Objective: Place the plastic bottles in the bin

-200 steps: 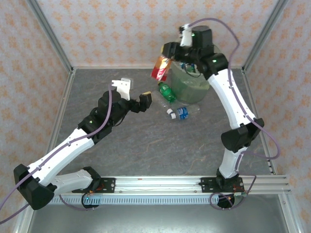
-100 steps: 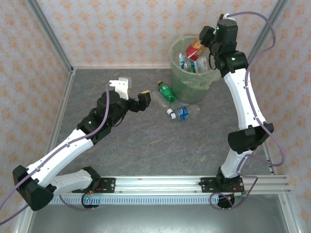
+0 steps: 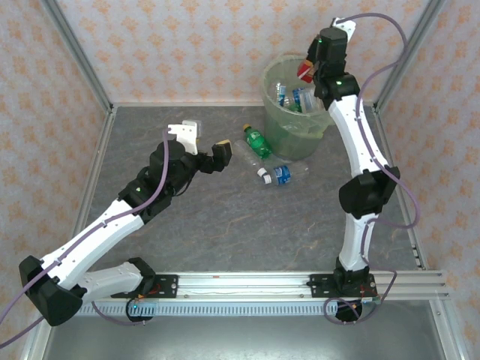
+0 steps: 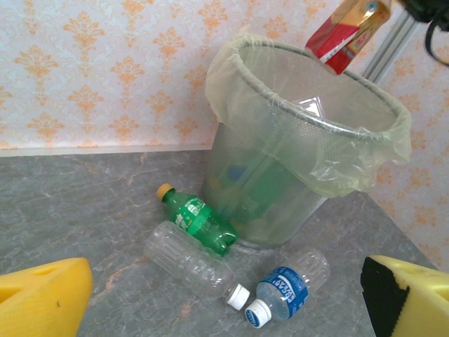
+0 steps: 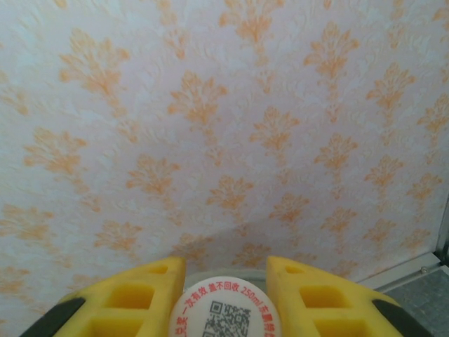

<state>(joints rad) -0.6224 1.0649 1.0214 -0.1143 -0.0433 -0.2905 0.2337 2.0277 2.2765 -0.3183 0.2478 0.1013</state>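
Observation:
My right gripper (image 3: 310,67) (image 5: 224,270) is shut on a red-labelled plastic bottle (image 3: 304,72) (image 4: 346,29), whose white printed end (image 5: 224,317) sits between the yellow fingers. It hangs tilted over the far right rim of the bin (image 3: 268,81) (image 4: 280,175), a pale-green mesh bin with a thin bag liner. Several bottles (image 3: 294,97) lie inside. Three bottles lie on the table at the bin's foot: a green one (image 3: 257,140) (image 4: 198,219), a clear one (image 4: 189,261) and a blue-labelled one (image 3: 283,174) (image 4: 291,286). My left gripper (image 3: 207,147) (image 4: 224,298) stands open to their left, above the table.
Patterned walls and metal frame posts (image 3: 75,52) close in the grey table (image 3: 225,217) on three sides. The bin stands against the back wall, a little right of centre. The mounting rail (image 3: 247,283) runs along the near edge.
My right arm has swung the red-labelled bottle from the bin's left side across to above its far right rim. The left arm and the table bottles have not moved.

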